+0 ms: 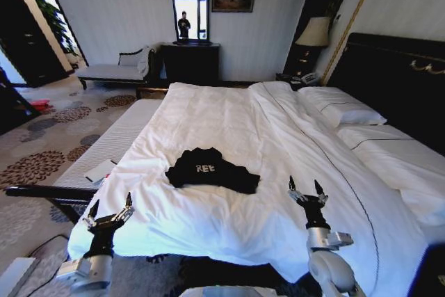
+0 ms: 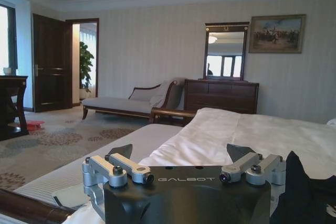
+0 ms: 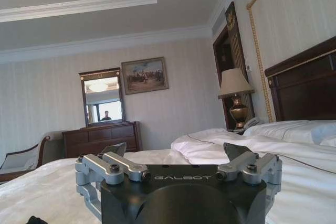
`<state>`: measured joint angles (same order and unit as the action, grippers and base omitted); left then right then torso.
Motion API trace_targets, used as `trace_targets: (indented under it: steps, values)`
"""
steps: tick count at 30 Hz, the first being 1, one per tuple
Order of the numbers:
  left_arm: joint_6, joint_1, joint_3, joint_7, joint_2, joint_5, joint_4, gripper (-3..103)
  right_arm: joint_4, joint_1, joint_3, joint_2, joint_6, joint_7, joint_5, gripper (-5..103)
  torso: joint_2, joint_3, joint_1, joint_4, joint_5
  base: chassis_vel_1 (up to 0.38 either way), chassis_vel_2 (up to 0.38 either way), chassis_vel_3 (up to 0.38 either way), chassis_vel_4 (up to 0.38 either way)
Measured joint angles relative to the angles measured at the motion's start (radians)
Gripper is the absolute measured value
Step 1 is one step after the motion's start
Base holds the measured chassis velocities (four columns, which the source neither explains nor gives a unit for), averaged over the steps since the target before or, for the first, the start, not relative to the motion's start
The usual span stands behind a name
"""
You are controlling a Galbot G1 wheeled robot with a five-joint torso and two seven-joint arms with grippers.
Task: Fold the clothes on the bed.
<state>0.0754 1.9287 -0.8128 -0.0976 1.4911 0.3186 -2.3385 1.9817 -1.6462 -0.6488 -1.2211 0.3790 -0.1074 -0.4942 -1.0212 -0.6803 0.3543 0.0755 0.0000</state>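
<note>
A black T-shirt (image 1: 212, 170) with white lettering lies bunched on the white duvet of the bed (image 1: 229, 119), near its front edge. My left gripper (image 1: 110, 208) hovers open at the bed's front left corner, to the left of the shirt and closer to me than it. My right gripper (image 1: 306, 189) stands open to the right of the shirt, over the duvet. In the left wrist view the open left gripper (image 2: 181, 153) has the shirt's dark edge (image 2: 302, 192) beside it. The right wrist view shows the open right gripper (image 3: 176, 150) above the duvet.
A pale bench (image 1: 104, 144) with a white sheet (image 1: 101, 170) on it runs along the bed's left side, with a dark rail (image 1: 42, 193) in front. White pillows (image 1: 341, 106) and the dark headboard (image 1: 396, 74) are at the right. A chaise (image 1: 118, 71) and dresser (image 1: 191, 60) stand by the far wall.
</note>
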Motion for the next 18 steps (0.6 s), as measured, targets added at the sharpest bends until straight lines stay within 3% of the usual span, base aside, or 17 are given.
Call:
trace_targets:
  steps: [10, 16, 18]
  values:
    - [-0.023, -0.028, -0.029, 0.0, -0.027, 0.023, -0.003, 100, 0.002, 0.005, 0.002, 0.002, 0.019, -0.012, 0.002, 100, 0.0, 0.0, 0.0, -0.0001, 0.0001, 0.0, 0.0, 0.0, 0.0]
    - [-0.183, -0.124, -0.094, 0.013, -0.127, 0.209, -0.013, 100, -0.006, 0.012, 0.005, 0.013, 0.029, -0.024, 0.002, 100, 0.0, 0.0, 0.0, 0.0, -0.0002, 0.0, 0.0, 0.0, 0.0]
    - [-0.274, -0.201, -0.121, 0.013, -0.226, 0.338, 0.001, 100, 0.015, 0.012, 0.024, 0.014, 0.019, -0.058, -0.022, 100, 0.0, 0.0, 0.0, 0.0, 0.0001, 0.0, 0.0, 0.0, 0.0]
